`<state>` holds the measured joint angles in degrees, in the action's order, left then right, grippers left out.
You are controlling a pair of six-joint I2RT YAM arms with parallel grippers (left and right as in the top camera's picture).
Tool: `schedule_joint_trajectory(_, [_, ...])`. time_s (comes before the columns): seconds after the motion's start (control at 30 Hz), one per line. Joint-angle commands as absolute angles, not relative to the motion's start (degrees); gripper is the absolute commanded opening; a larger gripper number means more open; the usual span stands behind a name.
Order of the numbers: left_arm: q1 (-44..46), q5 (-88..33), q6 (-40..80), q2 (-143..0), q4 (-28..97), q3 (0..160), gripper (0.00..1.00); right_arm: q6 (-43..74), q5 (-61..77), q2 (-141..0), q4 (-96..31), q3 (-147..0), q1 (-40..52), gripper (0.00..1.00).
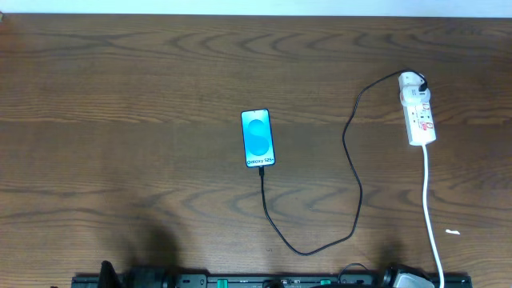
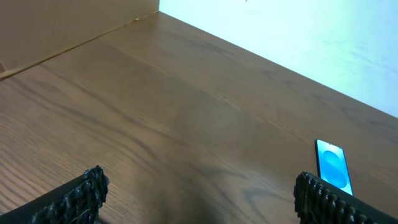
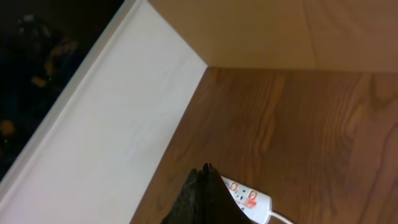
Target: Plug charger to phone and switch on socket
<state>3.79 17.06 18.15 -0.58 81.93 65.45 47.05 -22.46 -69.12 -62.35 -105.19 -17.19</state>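
The phone [image 1: 258,138] lies flat mid-table, its screen light blue with teal shapes. The black charger cable [image 1: 353,164] runs from the phone's near end in a loop to a white plug head [image 1: 413,80] seated in the far end of the white socket strip [image 1: 419,117]. My left gripper [image 2: 199,193] is open and empty; the phone [image 2: 334,165] shows beside its right finger. My right gripper [image 3: 207,186] is shut and empty, with the socket strip [image 3: 252,200] partly hidden behind it. Both arms sit at the table's near edge, barely in the overhead view.
The strip's white cord [image 1: 430,208] runs to the near edge at right. A small white scrap [image 1: 453,233] lies next to it. A white wall [image 3: 124,124] borders the table's far side, and tan boards its left and right sides.
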Motion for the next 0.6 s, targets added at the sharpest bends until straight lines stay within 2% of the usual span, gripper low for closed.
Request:
schedule_joint_trajectory(0.0, [3.53,17.45,18.28,-0.16,81.87,65.87,0.98,46.24,-24.27,-69.04,-62.59,-104.95,-17.8,0.01])
schedule_joint_trajectory(0.57, [3.53,17.45,18.28,-0.16,81.87,65.87,0.98,46.24,-20.51,-69.36,-62.61,-104.95,-17.78,0.01])
